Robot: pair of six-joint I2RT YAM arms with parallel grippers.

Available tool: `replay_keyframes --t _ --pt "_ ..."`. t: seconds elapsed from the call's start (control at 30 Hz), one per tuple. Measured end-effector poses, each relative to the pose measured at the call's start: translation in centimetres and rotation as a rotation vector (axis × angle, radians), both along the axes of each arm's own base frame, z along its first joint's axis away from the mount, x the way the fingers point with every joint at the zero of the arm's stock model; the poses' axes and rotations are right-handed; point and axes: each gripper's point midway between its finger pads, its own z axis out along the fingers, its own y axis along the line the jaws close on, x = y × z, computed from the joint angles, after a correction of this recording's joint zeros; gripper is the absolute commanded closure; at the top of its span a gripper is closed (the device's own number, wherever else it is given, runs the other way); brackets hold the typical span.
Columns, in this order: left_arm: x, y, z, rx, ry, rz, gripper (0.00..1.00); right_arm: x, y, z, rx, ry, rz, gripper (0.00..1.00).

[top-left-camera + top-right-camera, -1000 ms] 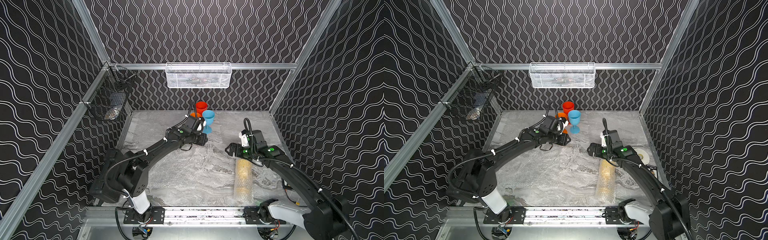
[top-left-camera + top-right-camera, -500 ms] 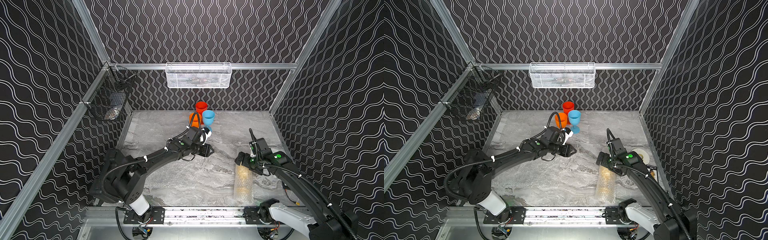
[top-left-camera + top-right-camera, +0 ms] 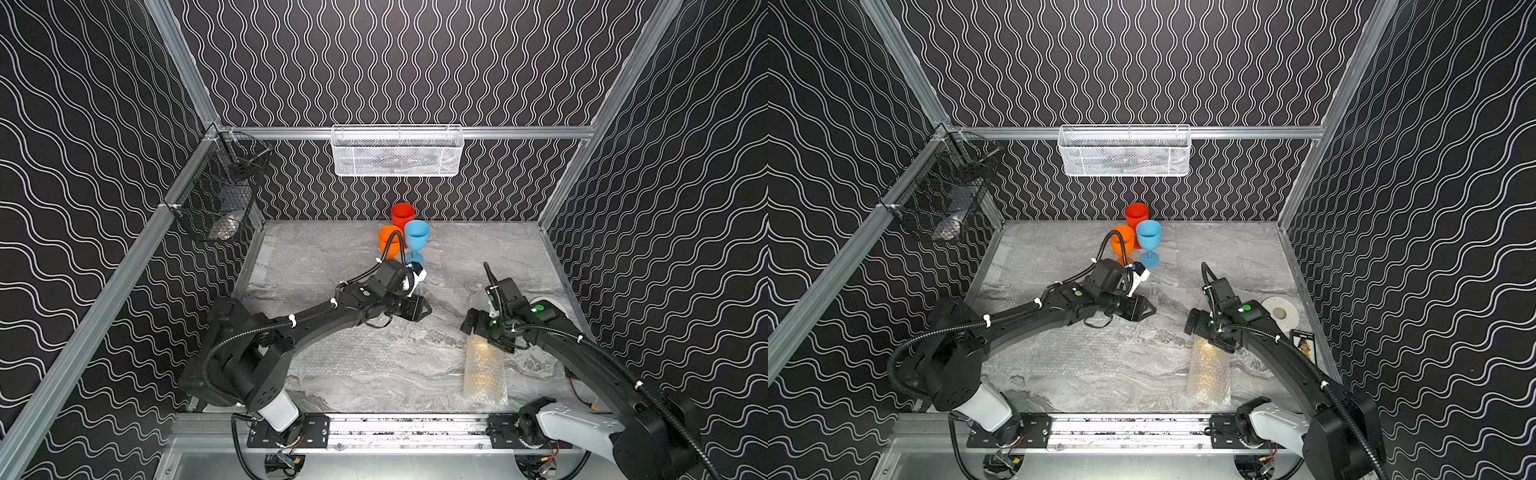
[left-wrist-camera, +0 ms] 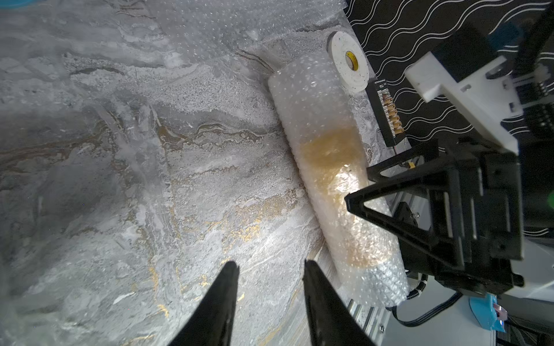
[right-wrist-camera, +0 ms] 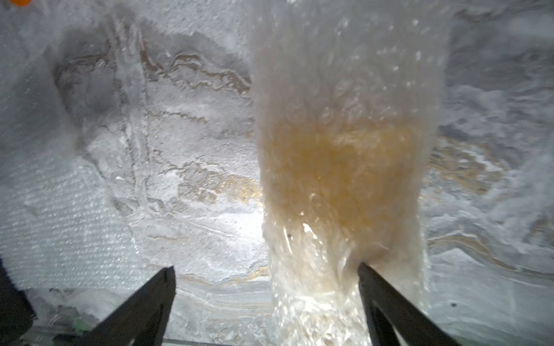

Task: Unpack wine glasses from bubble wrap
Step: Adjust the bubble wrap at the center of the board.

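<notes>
Though wrapped, yellow goblet under right tool.

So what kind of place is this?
Probably a robot test booth, not a home: two robot arms mounted on a metal rail, wavy-patterned walls in an aluminium frame, a white wire basket hung on it.

The wire basket is seen in white mesh against walls patterned in black with thin white wavy lines. Below the wire basket, a red goblet, an orange goblet and a light blue goblet are set on a tabletop marbled in grey with gold veins. Farther from the wire basket, a yellow goblet is blurred through clear, dimpled bubble wrap.
</notes>
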Motion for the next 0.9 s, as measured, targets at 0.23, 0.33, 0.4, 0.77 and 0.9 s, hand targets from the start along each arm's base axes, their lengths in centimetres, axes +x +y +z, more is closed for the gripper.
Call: replay_keyframes --t 0.23,0.33,0.4,0.77,0.9 --pt "-0.7 0.3 -1.2 0.011 0.030 -0.006 0.58 1.0 5.4 0.9 0.129 -0.032 0.104 0.04" --pt "-1.1 0.5 -1.9 0.016 0.046 -0.008 0.58 2.0 6.3 2.6 0.171 -0.075 0.118 0.04" --pt "-1.3 0.2 -2.4 0.016 0.060 -0.015 0.58 2.7 6.6 4.0 0.187 -0.114 0.121 0.04" --pt "-4.3 -5.2 -3.2 -0.020 0.095 -0.153 0.54 3.4 -2.6 4.3 0.087 -0.119 -0.140 0.04" --pt "-5.4 -7.2 -3.4 -0.027 0.105 -0.208 0.54 2.3 -5.8 2.6 0.062 -0.072 -0.250 0.04"
